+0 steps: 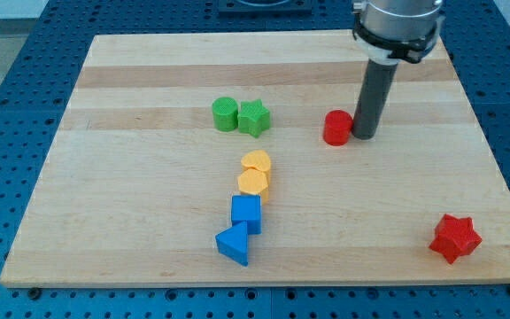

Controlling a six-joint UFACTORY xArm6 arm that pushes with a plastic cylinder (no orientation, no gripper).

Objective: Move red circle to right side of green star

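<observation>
My tip (364, 136) sat on the wooden board (149, 80), and being a bare rod it had no jaws to part or close; it held nothing. It stood just to the view's right of the red circle (336, 128), so close that I could not tell whether the two touched or a sliver of board lay between them. The rod rose straight up from there to the arm's grey collar at the view's top.

The red circle lay in the upper middle of the board, well to the view's right of the green star (254, 118), roughly level with it. The green star rested against a green circle (225, 114) on its left side, the pair touching or nearly so.

Below them ran a short column toward the view's bottom: two yellow blocks (255, 173), one above the other and touching, then a blue cube (246, 213), then a blue triangle (234, 244).

A red star (455, 237) lay alone near the board's lower right corner, well apart from everything else.
</observation>
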